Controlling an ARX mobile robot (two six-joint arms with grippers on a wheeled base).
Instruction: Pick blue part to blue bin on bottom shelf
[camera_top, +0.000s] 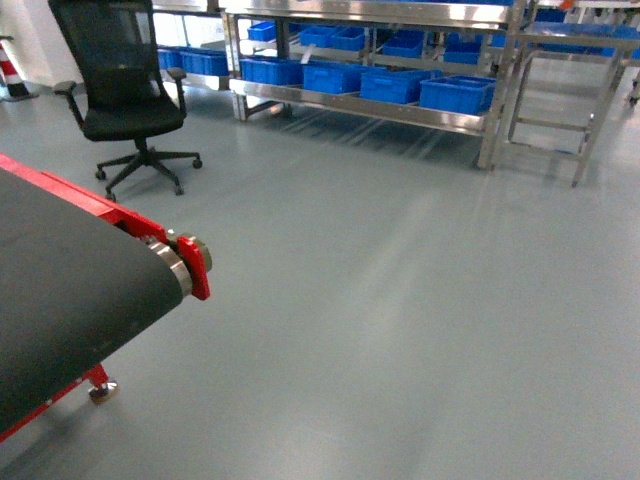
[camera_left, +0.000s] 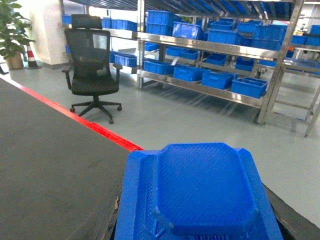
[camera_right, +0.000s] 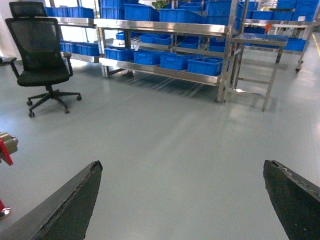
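The blue part (camera_left: 202, 192), a flat textured moulding with a raised rounded centre, fills the bottom of the left wrist view. My left gripper (camera_left: 202, 227) is shut on it, with a dark finger edge showing at each side, and holds it over the end of the black conveyor belt (camera_left: 45, 160). The right gripper (camera_right: 182, 164) is open over bare floor, holding nothing. The bottom shelf (camera_top: 350, 104) of the steel rack stands far across the room and carries blue bins (camera_top: 455, 93). The same shelf (camera_left: 200, 90) and bins (camera_left: 248, 86) show from the left wrist. Neither gripper appears in the head view.
A red-framed conveyor (camera_top: 70, 290) with an end roller (camera_top: 185, 262) takes up the left. A black office chair (camera_top: 125, 90) stands between it and the rack. A steel table frame (camera_top: 575, 100) adjoins the rack's right end. Grey floor (camera_top: 400, 300) stretches to the rack.
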